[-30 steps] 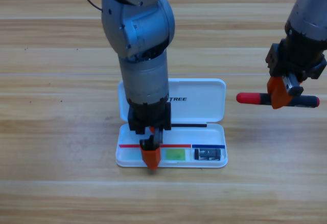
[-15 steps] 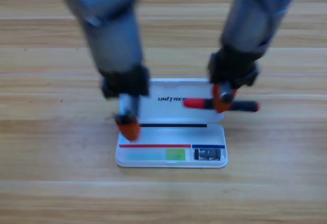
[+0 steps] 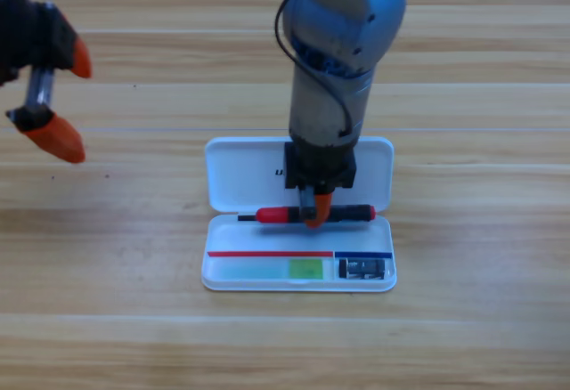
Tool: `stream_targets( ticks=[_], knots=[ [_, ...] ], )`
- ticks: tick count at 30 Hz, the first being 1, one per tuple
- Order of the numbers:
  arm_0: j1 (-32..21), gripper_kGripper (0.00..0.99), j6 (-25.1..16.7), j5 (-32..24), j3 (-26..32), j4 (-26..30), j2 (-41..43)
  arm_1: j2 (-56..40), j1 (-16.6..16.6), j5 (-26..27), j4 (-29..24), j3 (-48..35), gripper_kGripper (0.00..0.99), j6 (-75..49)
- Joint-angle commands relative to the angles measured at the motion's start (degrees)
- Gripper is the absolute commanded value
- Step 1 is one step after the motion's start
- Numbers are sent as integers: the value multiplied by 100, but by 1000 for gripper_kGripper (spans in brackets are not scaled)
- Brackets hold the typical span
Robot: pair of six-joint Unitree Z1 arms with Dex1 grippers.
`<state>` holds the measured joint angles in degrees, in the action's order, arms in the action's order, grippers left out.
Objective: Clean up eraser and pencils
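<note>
The white case (image 3: 233, 169) lies open at the table's middle. In its front compartment lie a green-and-white pencil (image 3: 272, 269) and, at the right end, the small black eraser (image 3: 363, 269). My right gripper (image 3: 315, 213) points down over the case's hinge line, shut on the red-and-black pencil (image 3: 278, 215). That pencil lies crosswise along the tray's back edge, and I cannot tell whether it touches the tray. My left gripper (image 3: 64, 98) is at the upper left edge, open, with nothing between its orange jaws.
The case's lid lies flat behind the tray, partly covered by the right arm (image 3: 343, 43). Bare wooden table (image 3: 481, 256) surrounds the case on all sides.
The left gripper pulled back from the case's front compartment to the upper left edge and now stands open. The right gripper carried the red-and-black pencil from the right to over the case.
</note>
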<state>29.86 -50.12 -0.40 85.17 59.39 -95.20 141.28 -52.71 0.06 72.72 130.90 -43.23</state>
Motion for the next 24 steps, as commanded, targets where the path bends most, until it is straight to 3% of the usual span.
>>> stream_targets(
  ticks=[1, 19, 22, 23, 24],
  knots=[
    [-745, 990, -156, -277, -185, -305, 28, 400, -196, -86, 93, 32, 0, 69],
    [-885, 990, -156, -312, -185, -525, -148, 259, -275, -59, 225, -12, 0, 218],
    [-894, 990, -156, -312, -159, -534, -183, 66, -337, 29, 277, -170, 713, 280],
    [-894, 990, -156, -312, -150, -534, -192, -31, -354, 55, 277, -240, 825, 280],
    [-903, 990, -156, -312, -141, -551, -209, -136, -354, 117, 277, -302, 841, 280]
  ],
)
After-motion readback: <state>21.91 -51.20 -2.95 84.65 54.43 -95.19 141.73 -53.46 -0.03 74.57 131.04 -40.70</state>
